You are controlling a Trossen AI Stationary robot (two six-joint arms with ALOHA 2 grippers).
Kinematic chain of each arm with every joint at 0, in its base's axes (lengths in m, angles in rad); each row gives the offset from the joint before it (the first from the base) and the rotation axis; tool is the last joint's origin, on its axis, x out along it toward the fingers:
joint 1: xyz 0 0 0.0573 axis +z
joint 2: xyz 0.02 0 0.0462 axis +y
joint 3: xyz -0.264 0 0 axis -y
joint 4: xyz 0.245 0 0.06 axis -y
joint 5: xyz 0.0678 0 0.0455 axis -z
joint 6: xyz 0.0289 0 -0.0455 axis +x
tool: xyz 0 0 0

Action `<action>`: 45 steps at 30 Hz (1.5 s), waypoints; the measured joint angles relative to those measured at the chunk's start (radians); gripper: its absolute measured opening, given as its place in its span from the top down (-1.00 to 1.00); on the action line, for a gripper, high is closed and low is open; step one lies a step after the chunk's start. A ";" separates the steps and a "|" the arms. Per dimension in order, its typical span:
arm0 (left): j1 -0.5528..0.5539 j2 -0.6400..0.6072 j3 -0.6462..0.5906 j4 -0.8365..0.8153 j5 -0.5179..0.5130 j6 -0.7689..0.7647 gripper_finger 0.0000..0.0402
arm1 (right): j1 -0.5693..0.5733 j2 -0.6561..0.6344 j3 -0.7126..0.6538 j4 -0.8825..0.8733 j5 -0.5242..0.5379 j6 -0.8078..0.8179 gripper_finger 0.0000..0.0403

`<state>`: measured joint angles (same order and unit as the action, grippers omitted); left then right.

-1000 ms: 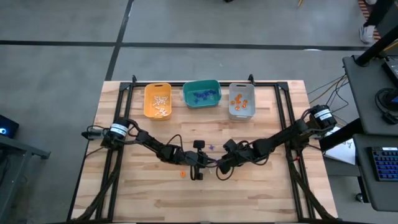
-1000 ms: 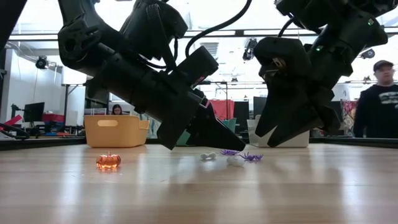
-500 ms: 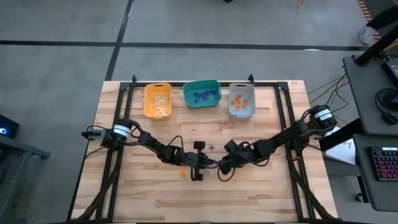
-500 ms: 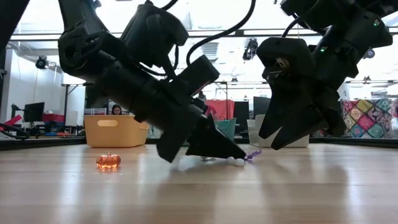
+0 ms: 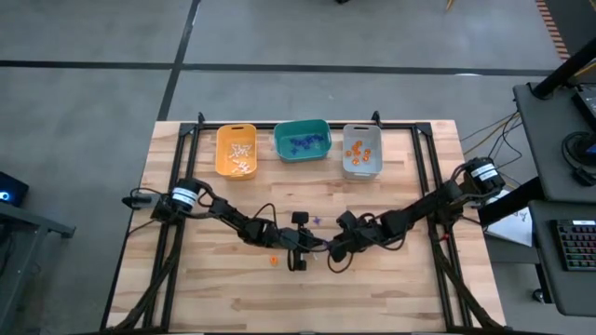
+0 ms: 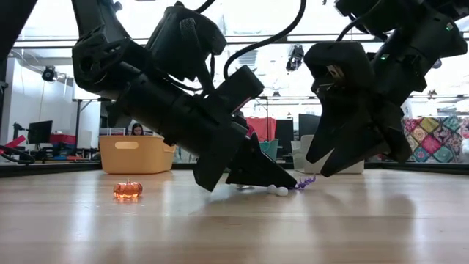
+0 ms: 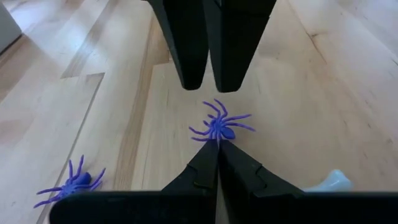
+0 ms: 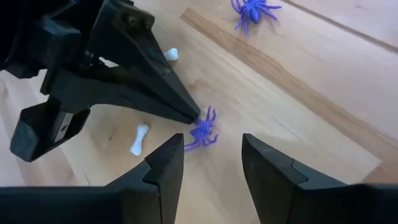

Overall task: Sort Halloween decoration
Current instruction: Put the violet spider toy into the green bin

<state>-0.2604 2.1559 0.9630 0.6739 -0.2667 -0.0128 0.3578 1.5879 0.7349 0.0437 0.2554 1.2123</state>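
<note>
left tool [image 8: 198, 117], fingers pressed shut, touches its tip to a purple spider [image 8: 202, 132] on the tabletop [image 5: 391, 288]; it holds nothing. right tool [image 8: 210, 163] hangs open just beside that spider. right wrist view shows two white bones [image 8: 139, 139] and another spider [image 8: 252, 10]; low view adds an orange pumpkin [image 6: 127, 189].

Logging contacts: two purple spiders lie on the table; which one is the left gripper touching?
The spider at the shut tips of the left gripper, facing the right gripper. The other spider lies apart, untouched.
</note>
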 joint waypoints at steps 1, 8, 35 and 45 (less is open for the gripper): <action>0.000 0.000 0.000 0.000 0.000 0.000 1.00 | 0.000 0.000 -0.001 0.000 0.000 0.005 0.26; 0.000 0.001 0.000 -0.001 -0.002 0.000 1.00 | 0.005 0.091 -0.003 0.119 -0.002 -0.004 0.29; 0.000 0.002 -0.002 0.000 -0.003 0.000 1.00 | 0.004 0.139 -0.003 0.171 -0.018 -0.053 0.95; 0.001 -0.073 -0.024 -0.030 -0.005 0.005 1.00 | -0.004 0.075 -0.005 0.121 -0.028 -0.119 0.96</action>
<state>-0.2596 2.0826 0.9389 0.6441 -0.2716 -0.0078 0.3540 1.6624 0.7303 0.1650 0.2277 1.0929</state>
